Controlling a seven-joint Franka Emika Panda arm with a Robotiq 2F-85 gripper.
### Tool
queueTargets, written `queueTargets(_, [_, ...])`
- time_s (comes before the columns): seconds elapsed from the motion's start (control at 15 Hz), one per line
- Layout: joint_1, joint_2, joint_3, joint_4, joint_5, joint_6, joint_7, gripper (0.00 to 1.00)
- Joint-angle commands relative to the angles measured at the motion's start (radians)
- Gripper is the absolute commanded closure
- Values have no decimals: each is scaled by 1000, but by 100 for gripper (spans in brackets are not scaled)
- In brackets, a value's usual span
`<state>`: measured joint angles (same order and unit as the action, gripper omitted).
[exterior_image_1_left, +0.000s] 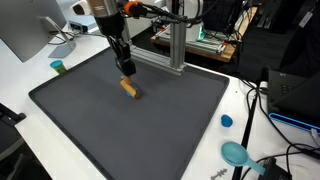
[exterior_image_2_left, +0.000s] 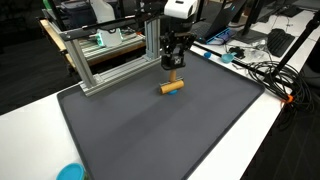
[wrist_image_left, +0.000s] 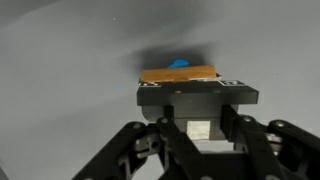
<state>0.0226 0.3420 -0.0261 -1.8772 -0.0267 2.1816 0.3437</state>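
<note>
The gripper (exterior_image_1_left: 126, 68) hangs over the far half of the grey mat (exterior_image_1_left: 120, 130), holding the orange mallet by its handle. The mallet is held above the mat, closer to the mat's far edge than to its near edge in both exterior views (exterior_image_2_left: 172, 87). The fingers are closed on the mallet's handle. In the wrist view the mallet's head shows just past the fingertips. An aluminium frame (exterior_image_2_left: 110, 60) stands along the mat's far edge. A blue cap (exterior_image_1_left: 226, 121) lies off the mat, just beside one of its side edges.
</note>
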Motion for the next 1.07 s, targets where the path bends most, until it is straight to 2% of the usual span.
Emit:
queueTargets(0.0, [-19, 99, -2, 28, 54, -82, -47, 78])
queueTargets(0.53, [-35, 147, -5, 109, 86, -203, -71, 78])
queueTargets(1.0, [-32, 167, -5, 132, 103, -238, -62, 78])
